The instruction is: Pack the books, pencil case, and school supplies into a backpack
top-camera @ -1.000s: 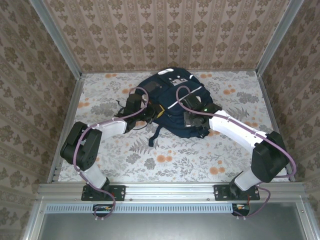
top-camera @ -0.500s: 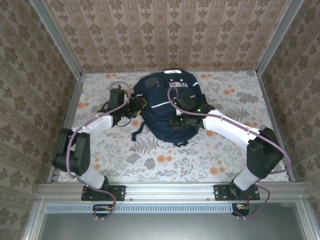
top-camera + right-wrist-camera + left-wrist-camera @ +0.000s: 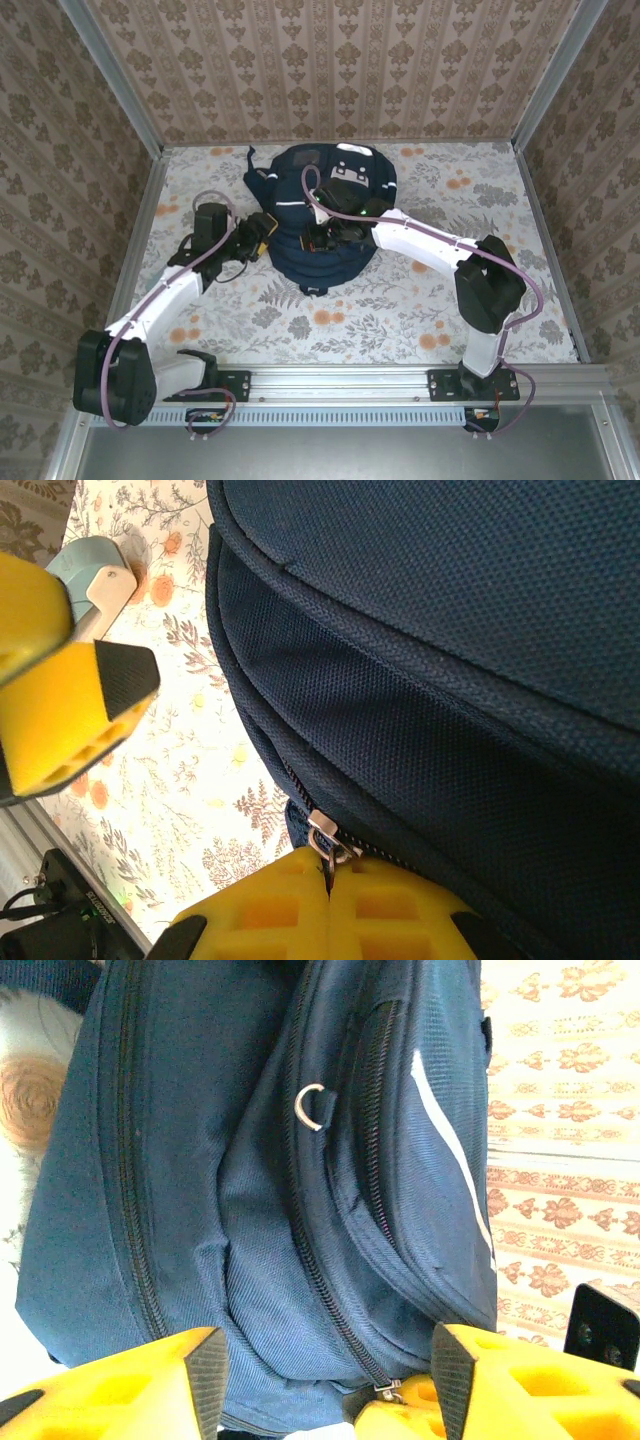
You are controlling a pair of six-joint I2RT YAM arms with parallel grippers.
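Here my right gripper (image 3: 328, 880) is pinched closed on the backpack's (image 3: 450, 630) zipper pull (image 3: 322, 832), with the track curving away up-left. My left gripper (image 3: 328, 1370) faces its side, jaws apart and empty.

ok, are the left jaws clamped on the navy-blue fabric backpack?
No, in the left wrist view the left jaws stand well apart, yellow fingers either side of the navy-blue fabric backpack, not pinching it.

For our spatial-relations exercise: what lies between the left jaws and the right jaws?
The backpack: its navy fabric, as the top view shows. The right jaws pinch its zip pull.
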